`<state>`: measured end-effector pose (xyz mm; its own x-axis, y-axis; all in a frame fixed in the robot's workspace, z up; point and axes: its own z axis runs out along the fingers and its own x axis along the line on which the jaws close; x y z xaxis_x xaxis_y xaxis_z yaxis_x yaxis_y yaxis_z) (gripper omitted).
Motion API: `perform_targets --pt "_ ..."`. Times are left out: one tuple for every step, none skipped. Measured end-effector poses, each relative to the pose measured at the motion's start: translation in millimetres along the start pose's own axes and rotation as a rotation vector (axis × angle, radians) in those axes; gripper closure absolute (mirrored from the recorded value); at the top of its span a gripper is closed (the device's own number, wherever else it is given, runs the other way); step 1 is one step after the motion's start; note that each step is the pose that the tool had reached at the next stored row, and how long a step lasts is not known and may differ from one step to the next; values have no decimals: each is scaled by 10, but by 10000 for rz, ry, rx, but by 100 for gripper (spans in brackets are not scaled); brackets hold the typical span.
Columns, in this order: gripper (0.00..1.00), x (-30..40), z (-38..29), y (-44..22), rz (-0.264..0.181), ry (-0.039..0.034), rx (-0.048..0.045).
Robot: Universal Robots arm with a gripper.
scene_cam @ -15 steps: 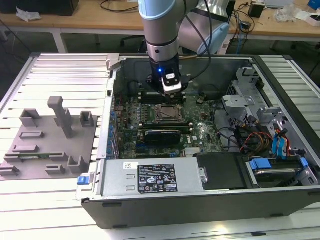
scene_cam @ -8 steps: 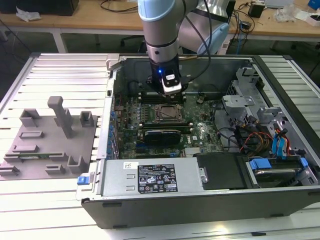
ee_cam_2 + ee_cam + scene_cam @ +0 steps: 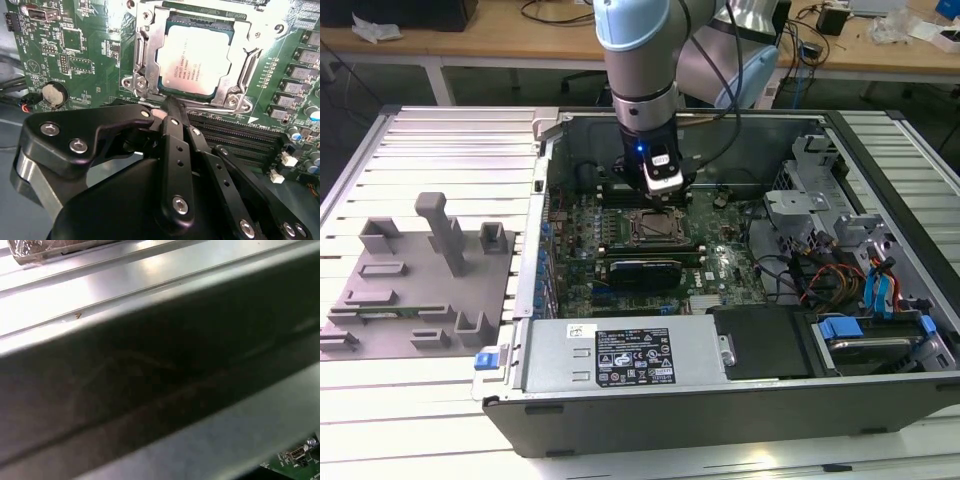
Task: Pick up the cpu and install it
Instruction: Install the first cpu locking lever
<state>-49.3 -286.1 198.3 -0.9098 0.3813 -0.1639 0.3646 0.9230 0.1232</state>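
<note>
Black gripper (image 3: 170, 107) over the socket (image 3: 654, 228), cpu (image 3: 196, 60) already seated in it.
I see the fingers (image 3: 175, 125) drawn together with nothing between them, tip right at the near edge of the metal socket frame (image 3: 145, 55) in the second wrist view. Pale silver cpu lies flat inside the frame, apart from the gripper. Green motherboard (image 3: 85, 45) all around; a round coin battery (image 3: 54, 94) sits off to one side, dark memory slots (image 3: 240, 135) run just beside the socket. In the exterior view the arm (image 3: 638, 60) reaches down into the open computer case (image 3: 620, 420). A grey fixture tray (image 3: 430, 270) lies on the ribbed table (image 3: 410, 420) on the exterior view's left. First wrist view: grey case wall (image 3: 150, 380), blurred.
</note>
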Motion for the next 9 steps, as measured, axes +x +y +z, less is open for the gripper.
perform_targets --pt "89 1 7 -1 -5 -6 0" --pt "89 1 9 -1 -7 -8 0" --pt "89 1 11 0 -8 -11 -2" --pt "89 0 7 0 -7 -12 -3" --pt "89 -2 -7 4 -5 -15 -11" --pt "89 -7 -31 7 -5 -16 -16" --pt "89 -11 -63 10 -5 -12 -9" --pt "89 -16 -93 13 -6 -10 -5" --pt "89 -18 -102 16 -7 -12 -7"
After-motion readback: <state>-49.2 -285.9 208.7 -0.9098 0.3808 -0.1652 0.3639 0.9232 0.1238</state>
